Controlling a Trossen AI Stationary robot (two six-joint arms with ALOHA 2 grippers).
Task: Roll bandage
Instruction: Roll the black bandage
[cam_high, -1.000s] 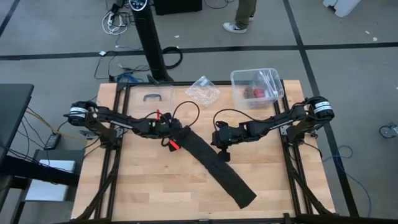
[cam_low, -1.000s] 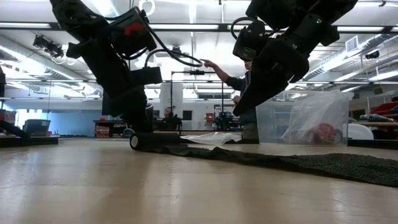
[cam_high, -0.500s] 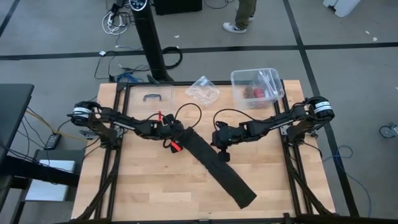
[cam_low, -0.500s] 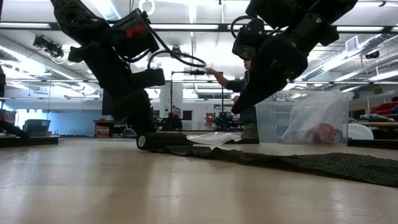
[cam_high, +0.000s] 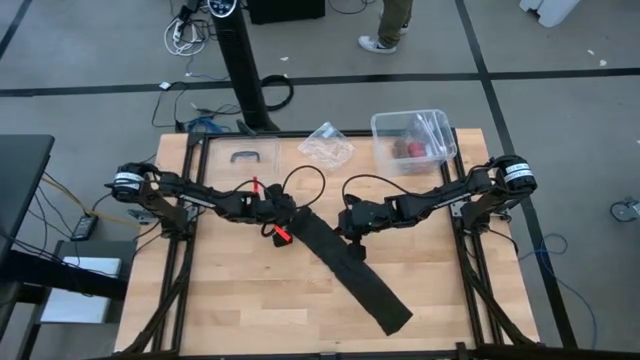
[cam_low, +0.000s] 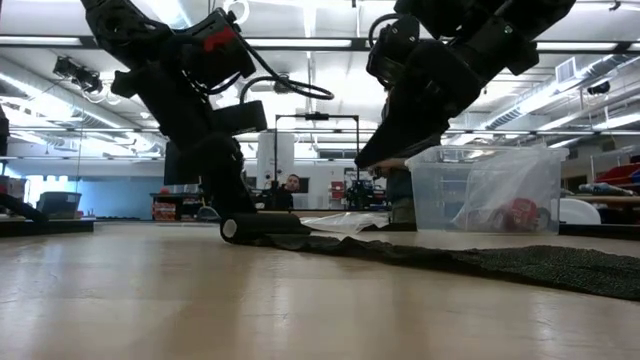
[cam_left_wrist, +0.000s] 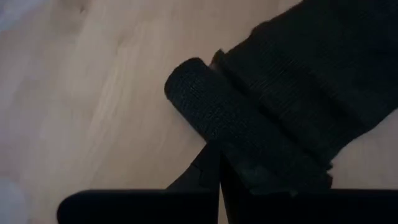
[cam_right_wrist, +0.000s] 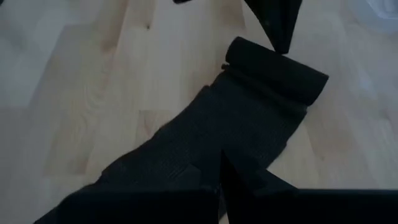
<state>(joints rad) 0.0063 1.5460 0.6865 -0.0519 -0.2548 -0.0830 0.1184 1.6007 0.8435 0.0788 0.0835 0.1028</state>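
We note two dark, jointed arms, each with a round silver-white cap at the shoulder; looped black cables arc over both wrists, and the left arm (cam_high: 200, 197) carries small red tags.

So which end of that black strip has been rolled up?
The end of the bandage by the left gripper: a small roll. The other end lies flat.

Black bandage (cam_high: 350, 270): one end rolled up, rest flat diagonally across table.

matte black bandage (cam_high: 352, 268) on pale wood-grain table (cam_high: 240, 300), red-marked black arms.
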